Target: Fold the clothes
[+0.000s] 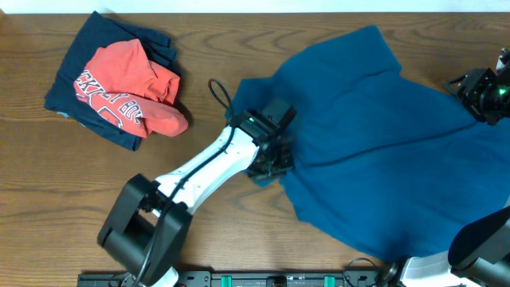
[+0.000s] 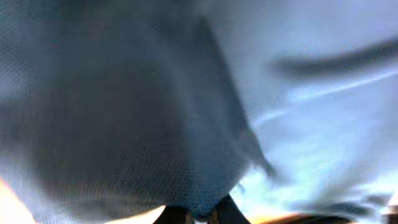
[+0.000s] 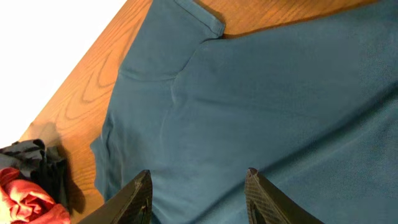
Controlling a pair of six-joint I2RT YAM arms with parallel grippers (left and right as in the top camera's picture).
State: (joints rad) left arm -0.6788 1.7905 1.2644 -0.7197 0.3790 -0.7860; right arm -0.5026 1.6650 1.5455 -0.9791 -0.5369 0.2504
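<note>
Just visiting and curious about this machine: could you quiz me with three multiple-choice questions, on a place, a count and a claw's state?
1. The red tee lies: A) on the navy garment; B) beneath it; C) far from it.
2. Garments in view: A) one; B) three; C) five.
3. The right gripper is: A) open, empty; B) shut on cloth; C) out of sight.
Answers: 1 A, navy shows around its edges; 2 B, red, navy and the blue T-shirt; 3 A, its jaws stand apart, gripping nothing.

Brown wood-grain table (image 1: 239, 48); black rail (image 1: 263, 279), green marks, along near edge.
</note>
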